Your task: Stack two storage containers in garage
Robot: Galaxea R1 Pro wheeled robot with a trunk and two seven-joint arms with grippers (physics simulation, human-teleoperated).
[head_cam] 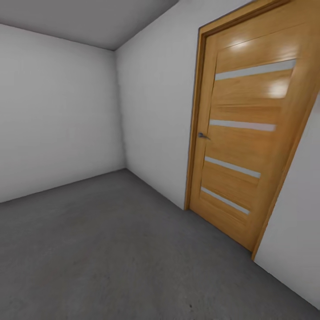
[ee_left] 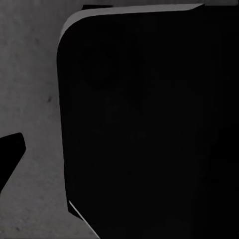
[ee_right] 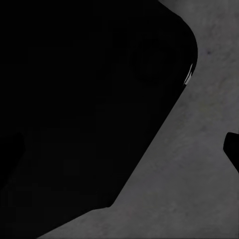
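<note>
The two storage containers are out of view. I am in a bare room with pale grey walls point(head_cam: 58, 111) and a dark grey, mottled concrete floor point(head_cam: 111, 249), which fits the garage. In the left wrist view a black fingertip point(ee_left: 10, 157) juts in over the concrete beside a large black rounded body point(ee_left: 149, 124). The right wrist view has a similar black mass point(ee_right: 84, 99) over the floor, with a dark fingertip point(ee_right: 232, 149) at the edge. Nothing is seen between the fingers.
A closed wooden door point(head_cam: 249, 133) with several frosted glass strips and a small metal handle point(head_cam: 203, 135) is set in the right wall. The two walls meet at a corner point(head_cam: 121, 111) ahead on the left. Bare concrete stretches from me to that corner.
</note>
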